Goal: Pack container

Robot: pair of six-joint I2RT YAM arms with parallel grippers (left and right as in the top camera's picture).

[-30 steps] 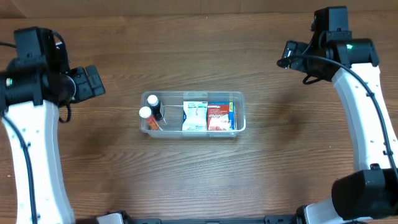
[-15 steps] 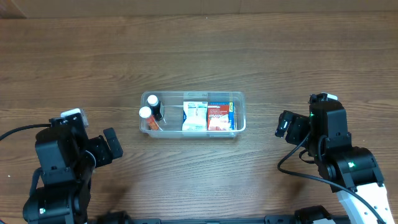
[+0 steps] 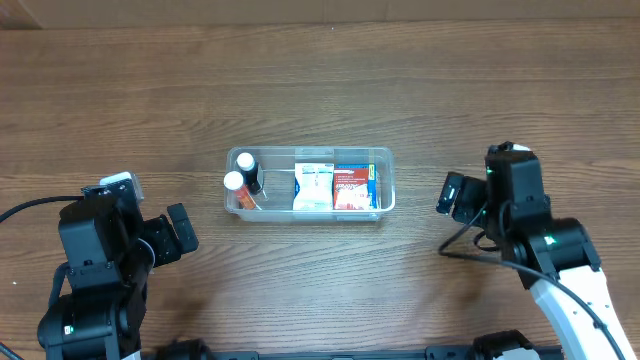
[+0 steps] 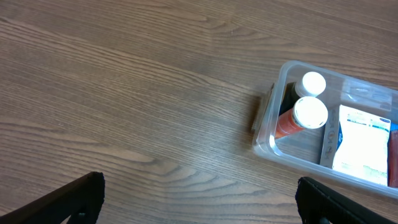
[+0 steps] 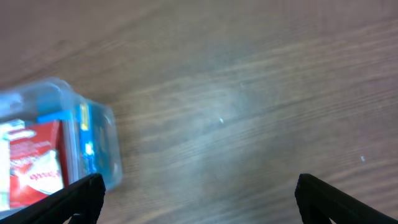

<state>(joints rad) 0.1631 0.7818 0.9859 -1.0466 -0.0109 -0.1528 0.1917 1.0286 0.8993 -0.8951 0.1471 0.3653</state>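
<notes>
The clear plastic container (image 3: 385, 157) sits mid-table. It holds two white-capped bottles (image 3: 239, 176) at its left end, a white box (image 3: 313, 186) in the middle and a red and blue box (image 3: 354, 187) at its right end. In the left wrist view the container (image 4: 272, 118) and the bottles (image 4: 309, 112) lie at upper right. In the right wrist view the container's end (image 5: 102, 134) with the red box (image 5: 31, 162) is at left. My left gripper (image 4: 199, 202) is open and empty, left of and nearer than the container. My right gripper (image 5: 199, 199) is open and empty to its right.
The brown wooden table (image 3: 320, 80) runs all round the container. Both arms' bases stand at the near edge.
Both arms dropped from raised poses beside the far corners to low poses at the near side. In the last half second the right gripper moved slightly farther and left. The container has not moved.
</notes>
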